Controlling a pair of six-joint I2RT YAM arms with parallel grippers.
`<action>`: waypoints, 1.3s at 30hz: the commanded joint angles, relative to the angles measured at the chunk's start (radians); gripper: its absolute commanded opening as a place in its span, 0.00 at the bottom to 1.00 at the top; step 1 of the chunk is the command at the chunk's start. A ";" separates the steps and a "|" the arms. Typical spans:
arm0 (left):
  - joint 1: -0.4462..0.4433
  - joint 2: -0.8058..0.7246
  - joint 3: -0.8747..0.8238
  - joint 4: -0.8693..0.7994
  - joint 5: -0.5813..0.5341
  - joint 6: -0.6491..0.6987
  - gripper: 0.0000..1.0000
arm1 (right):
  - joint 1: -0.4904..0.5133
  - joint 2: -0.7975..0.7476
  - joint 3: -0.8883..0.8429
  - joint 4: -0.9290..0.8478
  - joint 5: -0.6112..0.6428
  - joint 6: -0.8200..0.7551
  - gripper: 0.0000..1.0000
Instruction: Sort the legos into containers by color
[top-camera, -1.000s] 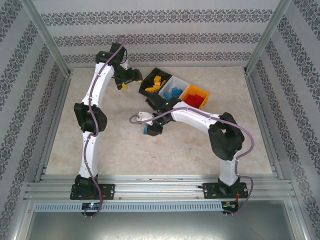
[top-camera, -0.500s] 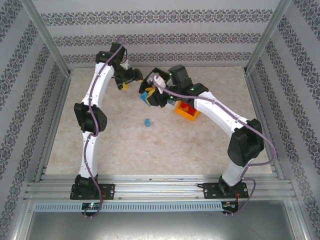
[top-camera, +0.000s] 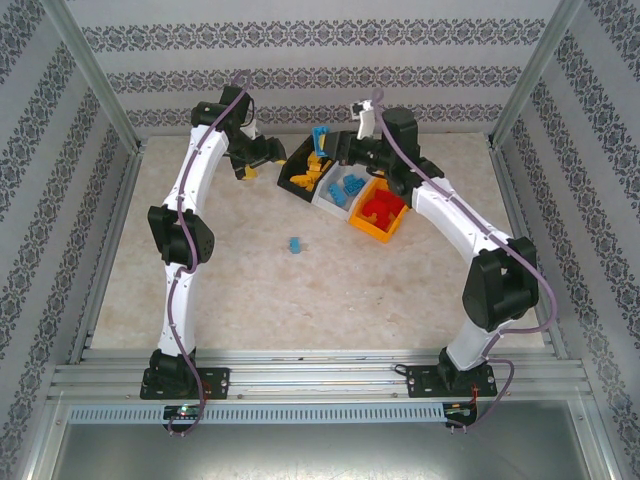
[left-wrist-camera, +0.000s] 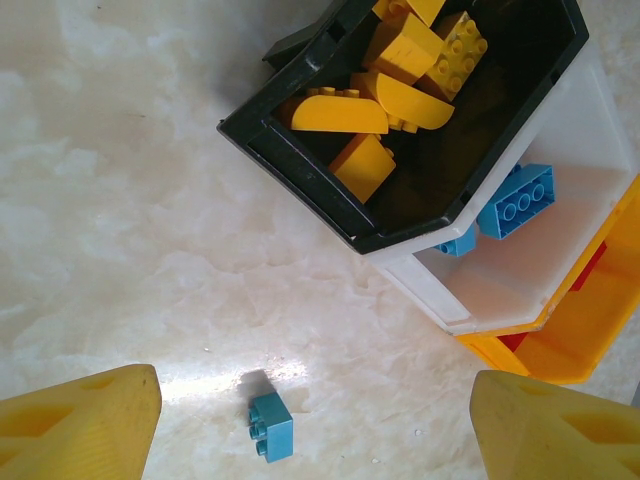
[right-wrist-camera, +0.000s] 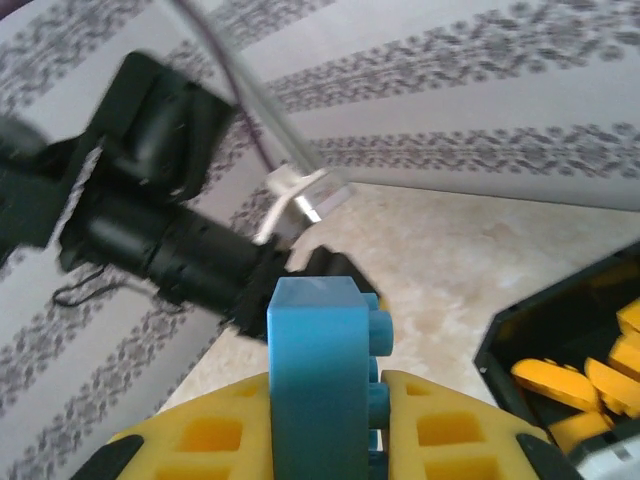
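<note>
Blue brick (right-wrist-camera: 315, 340), pinched upright by the right gripper (right-wrist-camera: 325, 430), hangs left of and beyond the white bin (left-wrist-camera: 595, 135), past the black bin (left-wrist-camera: 290, 185). Left gripper (left-wrist-camera: 318, 420) gapes, empty.

The counter (left-wrist-camera: 120, 200) looks like polished, marbled stone; the containers (left-wrist-camera: 300, 180) and blue lego (right-wrist-camera: 315, 370) are smooth, glossy plastic; the frame rails (top-camera: 300, 378) are brushed metal.
</note>
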 joint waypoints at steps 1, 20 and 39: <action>-0.001 0.005 0.027 -0.040 -0.013 0.025 0.82 | -0.012 0.016 0.055 -0.085 0.111 0.144 0.18; -0.056 -0.046 -0.048 -0.042 -0.031 0.075 0.82 | -0.127 0.263 0.191 -0.433 0.121 0.779 0.18; -0.120 -0.296 -0.616 0.099 0.028 0.148 0.85 | -0.161 0.532 0.388 -0.502 0.124 0.799 0.21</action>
